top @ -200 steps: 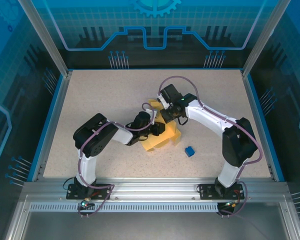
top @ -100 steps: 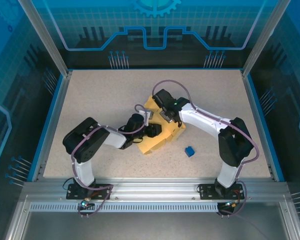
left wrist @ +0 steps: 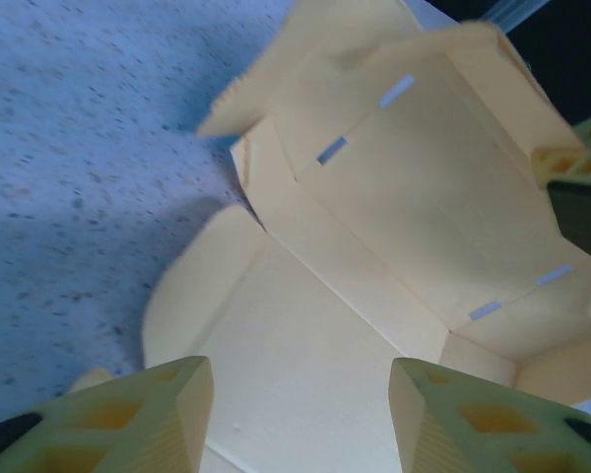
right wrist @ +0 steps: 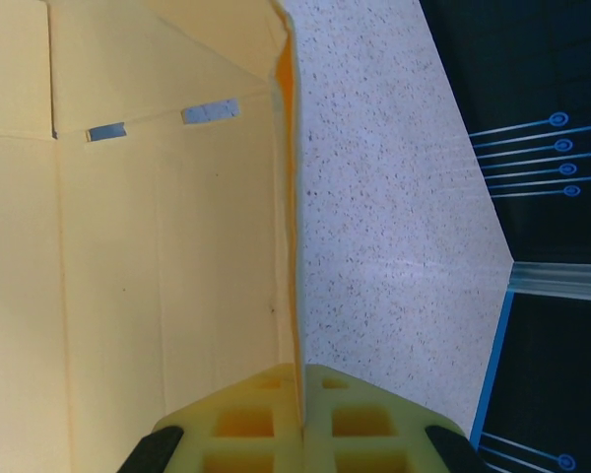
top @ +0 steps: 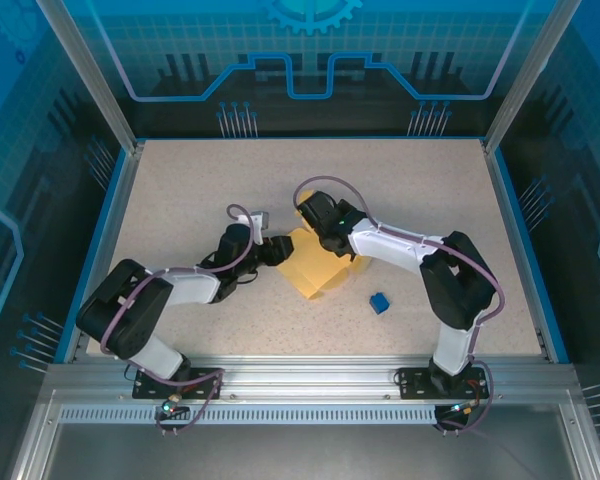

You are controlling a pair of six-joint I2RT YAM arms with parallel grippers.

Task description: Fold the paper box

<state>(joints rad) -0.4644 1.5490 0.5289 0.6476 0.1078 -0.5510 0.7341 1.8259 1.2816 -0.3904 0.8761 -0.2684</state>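
One small blue cube [top: 379, 303] lies nearest the arm bases on the speckled tabletop [top: 180, 190]; beyond it, mid-tabletop, sits the pale yellow paper box [top: 315, 272], partly folded; the left hand [left wrist: 300, 367] stands with fingers apart at its left side, gripping nothing; the right hand [right wrist: 300, 372] pinches an upright wall tight.

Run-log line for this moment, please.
left gripper: open at pale yellow creased cardboard paper box | right gripper: shut on its wall edge | fold: unfinished
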